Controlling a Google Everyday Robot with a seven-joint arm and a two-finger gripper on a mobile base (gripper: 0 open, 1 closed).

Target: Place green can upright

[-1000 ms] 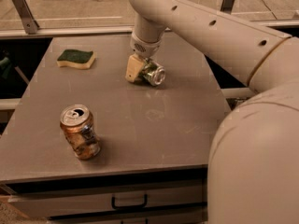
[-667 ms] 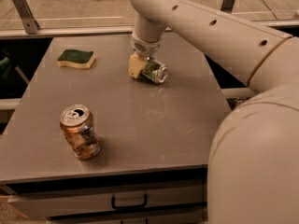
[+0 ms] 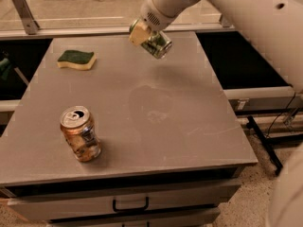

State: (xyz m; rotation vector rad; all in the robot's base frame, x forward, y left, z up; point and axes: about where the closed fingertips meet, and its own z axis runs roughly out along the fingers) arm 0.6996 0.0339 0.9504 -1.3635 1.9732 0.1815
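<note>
My gripper [image 3: 146, 36] is shut on the green can [image 3: 157, 43] and holds it in the air above the far middle of the grey table [image 3: 180, 122]. The can is tilted, its silver end pointing down and to the right. A yellowish finger pad [image 3: 138, 32] presses on the can's left side. The white arm comes in from the upper right.
An orange-brown can [image 3: 80, 134] stands, slightly dented, at the near left of the table. A green-and-yellow sponge [image 3: 76, 59] lies at the far left. A drawer with a black handle [image 3: 130, 205] is below the table's front edge. A dark gap lies right of the table.
The gripper has lifted the green can off the table, where it lay on its side, and now holds it tilted in the air. The view is unchanged.
</note>
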